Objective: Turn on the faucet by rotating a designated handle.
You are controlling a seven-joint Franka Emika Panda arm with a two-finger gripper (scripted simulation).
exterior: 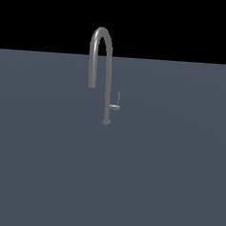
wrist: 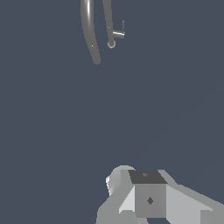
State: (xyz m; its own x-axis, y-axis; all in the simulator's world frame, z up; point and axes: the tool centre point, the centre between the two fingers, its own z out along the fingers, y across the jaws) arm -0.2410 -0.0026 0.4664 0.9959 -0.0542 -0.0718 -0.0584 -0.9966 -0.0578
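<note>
A grey faucet (exterior: 108,76) is seen standing alone on a flat blue-grey surface (exterior: 168,176), with the gripper (wrist: 148,199) well apart from it.

The faucet is made of a thin straight stem and a high arched spout, whose open end hangs down on the exterior view's left of the stem. The handle (exterior: 116,104) is attached low on the stem, on the exterior view's right: a short stub is set sideways, and a slender pin is raised upright from its end. It is much smaller than the spout. In the wrist view, only a blocky grey part of the gripper is shown; the fingers are not seen, so it cannot be told if they are spread or closed. Nothing is seen to be held or touched by it.
</note>
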